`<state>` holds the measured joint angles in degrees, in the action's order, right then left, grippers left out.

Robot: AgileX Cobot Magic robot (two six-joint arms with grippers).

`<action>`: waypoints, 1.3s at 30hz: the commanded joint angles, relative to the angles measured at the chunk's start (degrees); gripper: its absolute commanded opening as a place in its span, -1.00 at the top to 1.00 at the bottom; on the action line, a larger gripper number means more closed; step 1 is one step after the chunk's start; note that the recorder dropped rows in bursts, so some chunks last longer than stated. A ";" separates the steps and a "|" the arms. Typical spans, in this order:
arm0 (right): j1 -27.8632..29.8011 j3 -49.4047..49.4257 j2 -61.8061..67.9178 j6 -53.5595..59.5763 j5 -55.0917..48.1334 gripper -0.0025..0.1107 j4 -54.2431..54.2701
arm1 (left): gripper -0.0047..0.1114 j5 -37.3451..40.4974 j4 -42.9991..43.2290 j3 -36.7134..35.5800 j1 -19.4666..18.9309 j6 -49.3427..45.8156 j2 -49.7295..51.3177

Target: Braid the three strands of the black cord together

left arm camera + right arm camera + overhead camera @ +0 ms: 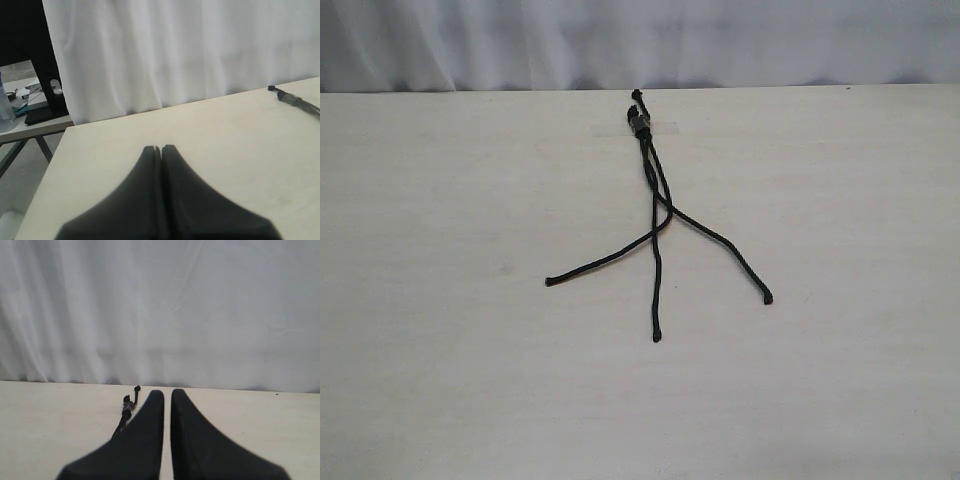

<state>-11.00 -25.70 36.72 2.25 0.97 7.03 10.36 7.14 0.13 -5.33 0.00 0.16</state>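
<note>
Black cord (655, 215): lies flat on the table (440, 350), in the far middle part of the exterior view, touched by nothing.
Knotted head (640, 115): at the far end of the cord, near the table's back edge, with a pale strip across it.
Three strands (658, 190): run close together from the head toward the near side, cross one another about midway, then fan apart.
Left strand (605, 260): curves off to the left, and its tip rests well apart from the others.
Middle strand (656, 280): runs almost straight and reaches nearest the front.
Right strand (730, 250): bends away to the right.
Left claw (158, 148): pressed together and holding nothing; it is over bare table, with the cord's head well off to one side.
Right claw (167, 392): fingers drawn together with only a thin slit between them, gripping nothing; the cord's head lies just beside and beyond one finger.
Backdrop: white curtain (640, 40) behind the table.
</note>
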 commanded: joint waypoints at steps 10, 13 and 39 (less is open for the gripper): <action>0.23 1.72 -1.45 2.48 -1.49 0.88 -2.23 | 0.92 -0.19 -0.45 -0.13 -0.02 0.00 -0.16; 0.23 6.60 -5.26 -3.66 2.35 0.88 -5.15 | 0.92 -0.19 -0.45 -0.13 -0.02 0.00 -0.16; 11.04 25.70 -36.72 -4.57 -4.97 0.88 -5.81 | 0.92 0.10 -0.34 -0.13 -0.02 0.00 -0.16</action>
<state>-0.90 -0.25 0.82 -2.16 -1.41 1.67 10.46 7.14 0.13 -5.33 0.00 0.16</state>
